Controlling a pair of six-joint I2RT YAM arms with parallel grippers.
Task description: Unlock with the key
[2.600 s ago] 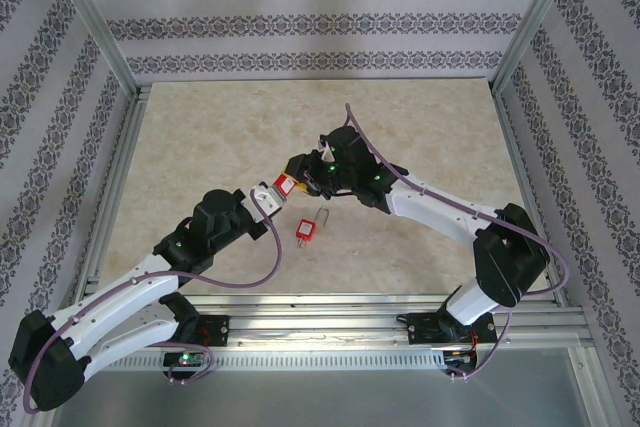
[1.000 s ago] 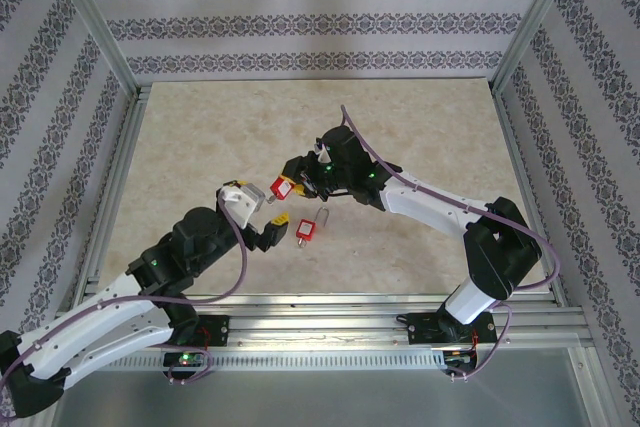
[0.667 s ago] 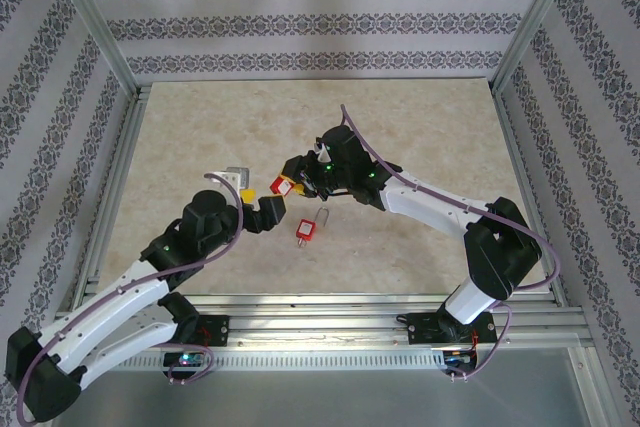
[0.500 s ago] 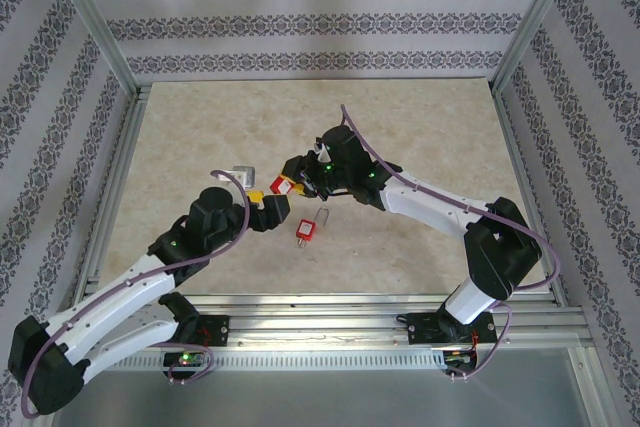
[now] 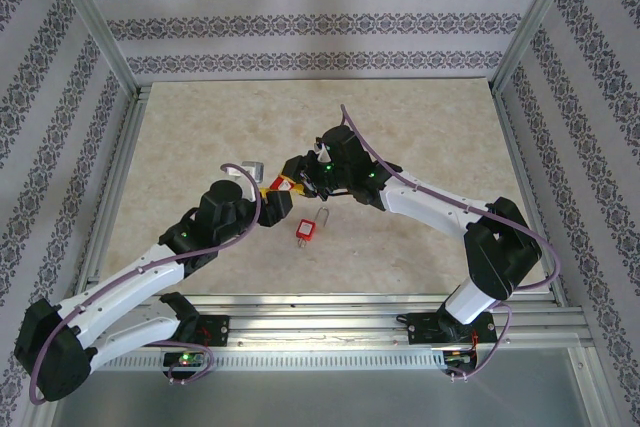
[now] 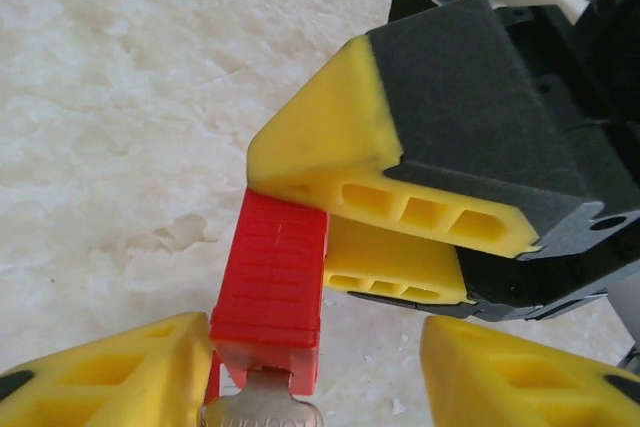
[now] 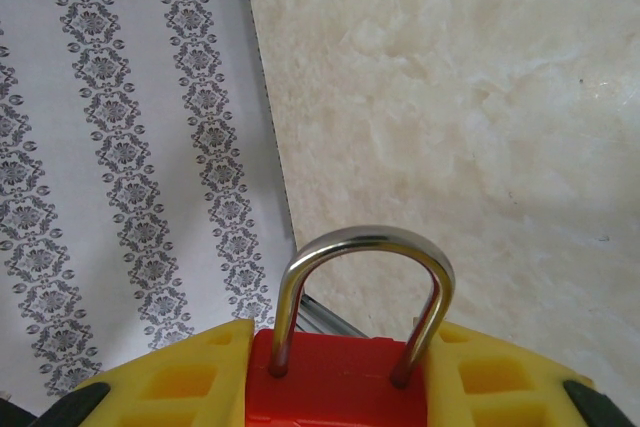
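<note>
A red padlock (image 7: 340, 379) with a steel shackle (image 7: 365, 247) is held above the table, my right gripper (image 7: 345, 367) shut on its body. In the left wrist view the padlock (image 6: 270, 282) hangs from the right gripper's yellow fingers (image 6: 400, 182), and a silver key (image 6: 265, 409) sticks out of its lower end. My left gripper (image 6: 320, 372) straddles the key with its jaws apart. The key head rests against the left finger (image 6: 110, 382), while the right finger (image 6: 530, 377) stands clear of it. From above, both grippers meet at the padlock (image 5: 284, 185).
A second red padlock (image 5: 308, 229) lies flat on the marble tabletop just in front of the grippers. Aluminium rails (image 5: 130, 177) and patterned walls enclose the table on all sides.
The left arm has turned its gripper at the held padlock, and its jaws have narrowed around the key. The right arm has stayed still with the padlock.
</note>
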